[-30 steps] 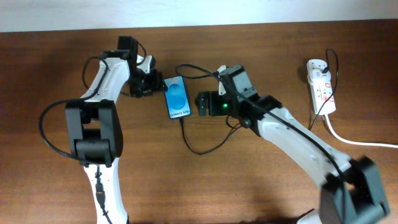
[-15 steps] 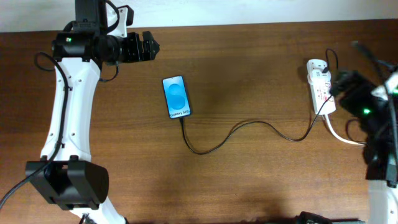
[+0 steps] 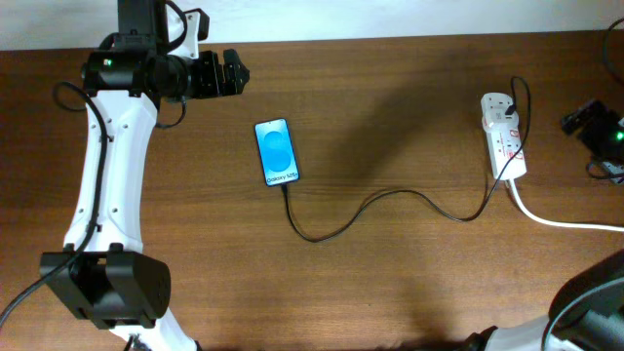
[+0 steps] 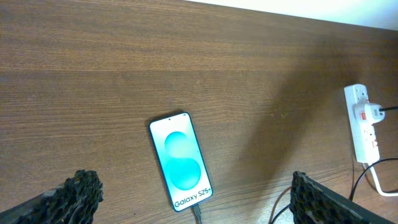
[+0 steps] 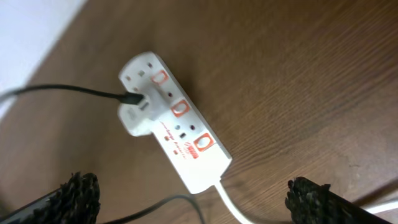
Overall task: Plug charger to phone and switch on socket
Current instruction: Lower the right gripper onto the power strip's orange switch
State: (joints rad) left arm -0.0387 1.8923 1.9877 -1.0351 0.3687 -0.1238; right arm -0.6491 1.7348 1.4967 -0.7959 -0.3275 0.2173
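Note:
The phone (image 3: 277, 152) lies flat mid-table, blue screen up, and also shows in the left wrist view (image 4: 180, 160). The charger (image 3: 390, 193), a thin black cable, has its tip in the phone's lower edge (image 4: 196, 211) and loops right to the socket (image 3: 504, 136). In the right wrist view the socket (image 5: 186, 134) carries a white plug block (image 5: 134, 117) holding the black cable. My left gripper (image 3: 237, 75) is open and empty, up and left of the phone (image 4: 193, 190). My right gripper (image 3: 577, 119) is open and empty, right of the socket (image 5: 196, 196).
The thick white cord (image 3: 556, 216) runs from the socket's near end off the right edge and also shows in the right wrist view (image 5: 235, 205). The table's far edge meets a white wall (image 3: 390, 18). Bare brown wood (image 3: 390, 283) lies below the cable.
Both grippers have left the phone. The left arm lifted up-left and has held still since. The right arm swung to the socket, then further out to the right edge.

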